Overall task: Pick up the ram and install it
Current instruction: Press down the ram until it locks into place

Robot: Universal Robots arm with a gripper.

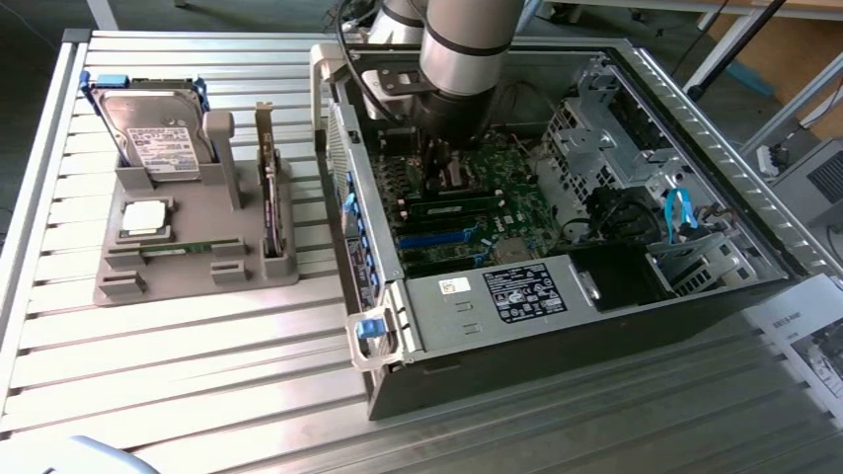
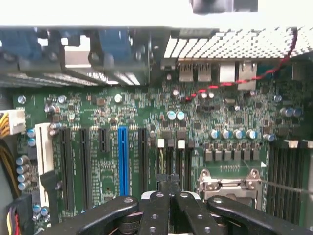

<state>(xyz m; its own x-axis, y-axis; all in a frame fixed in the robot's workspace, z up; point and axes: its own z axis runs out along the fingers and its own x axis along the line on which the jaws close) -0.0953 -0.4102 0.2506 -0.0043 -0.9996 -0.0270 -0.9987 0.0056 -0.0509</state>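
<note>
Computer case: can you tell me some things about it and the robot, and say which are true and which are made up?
1. The computer case is open and its green motherboard shows. True.
2. The jaws are wide open. False: they are shut together above the motherboard.
3. A hard drive stands in the gray holder, at the exterior view's left of the case. True.
4. The arm hangs over the gray holder. False: it reaches down into the case.
5. One long slot on the motherboard is blue. True.
</note>
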